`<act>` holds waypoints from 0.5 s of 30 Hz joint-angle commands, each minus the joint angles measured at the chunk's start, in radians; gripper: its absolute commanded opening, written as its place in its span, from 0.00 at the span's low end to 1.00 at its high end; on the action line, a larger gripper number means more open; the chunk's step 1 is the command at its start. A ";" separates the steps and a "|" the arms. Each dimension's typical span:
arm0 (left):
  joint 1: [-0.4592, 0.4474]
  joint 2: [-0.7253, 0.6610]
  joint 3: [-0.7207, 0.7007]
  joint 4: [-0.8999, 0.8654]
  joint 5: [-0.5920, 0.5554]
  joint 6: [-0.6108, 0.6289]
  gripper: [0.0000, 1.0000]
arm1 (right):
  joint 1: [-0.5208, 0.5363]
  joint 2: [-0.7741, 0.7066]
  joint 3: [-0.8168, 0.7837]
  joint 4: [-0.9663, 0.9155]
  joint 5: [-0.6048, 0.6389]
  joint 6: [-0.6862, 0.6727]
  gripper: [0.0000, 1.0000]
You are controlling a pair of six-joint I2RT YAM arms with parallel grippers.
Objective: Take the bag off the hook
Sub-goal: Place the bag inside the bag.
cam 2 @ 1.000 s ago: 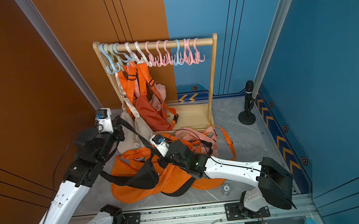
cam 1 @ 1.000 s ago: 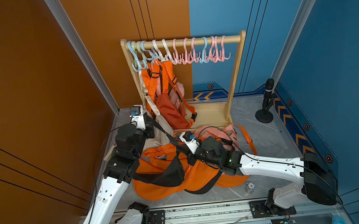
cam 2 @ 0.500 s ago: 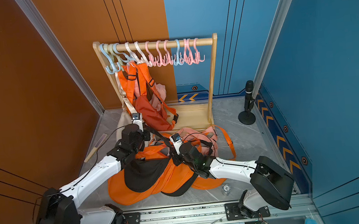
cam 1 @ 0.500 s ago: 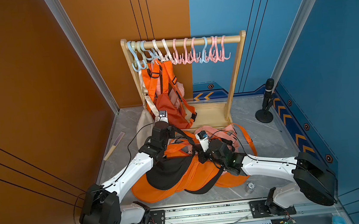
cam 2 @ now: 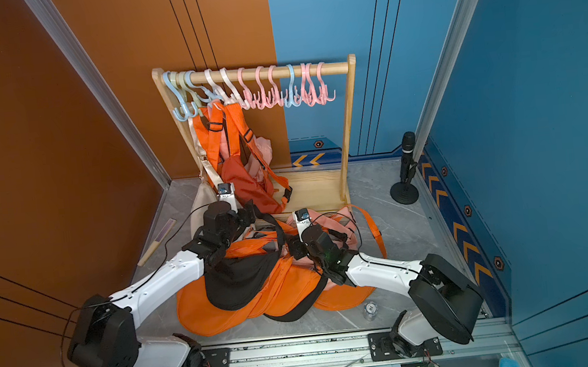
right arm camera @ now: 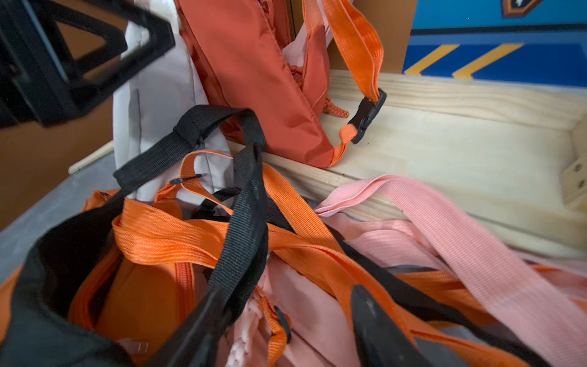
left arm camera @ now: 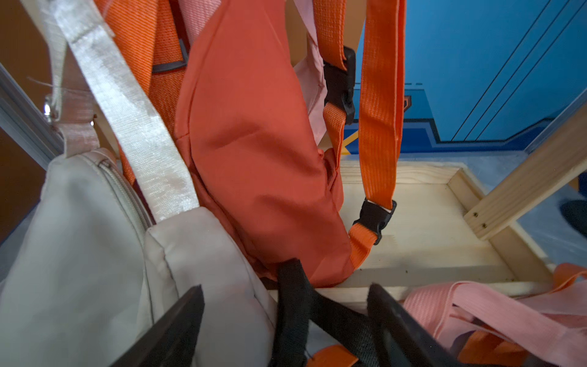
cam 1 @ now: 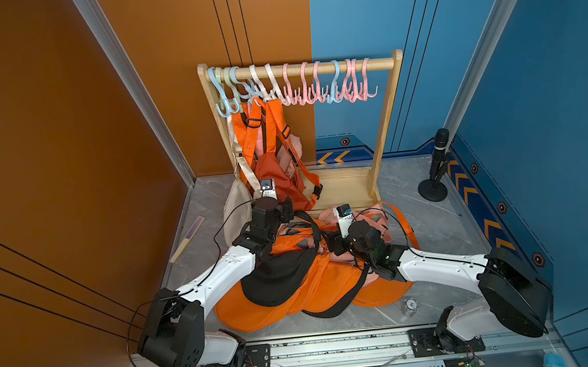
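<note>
We see the left hand spread open astride the strap of the black bag, and the right hand open beside it, atop orange bags near the rack.

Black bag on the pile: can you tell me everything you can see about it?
The black bag is soft, crescent-shaped and looks like fabric. It lies slumped on top of the orange bags on the floor, in front of the wooden rack, not on any hook. Its black woven strap loops up loosely. The strap runs between the open fingers of the left gripper, unclamped, and passes close by the open right gripper.
</note>
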 commanded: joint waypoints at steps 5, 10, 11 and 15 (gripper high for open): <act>0.047 -0.099 0.021 0.014 0.064 -0.022 0.98 | -0.015 -0.070 0.036 -0.023 0.009 -0.069 1.00; 0.101 -0.073 0.095 0.013 0.147 -0.031 0.99 | -0.035 -0.063 0.116 -0.029 -0.017 -0.124 1.00; 0.116 -0.063 0.115 0.014 0.172 -0.037 1.00 | -0.043 -0.055 0.140 -0.030 -0.028 -0.132 1.00; 0.144 -0.033 0.203 0.013 0.213 -0.029 0.99 | -0.075 -0.008 0.245 -0.033 -0.075 -0.169 1.00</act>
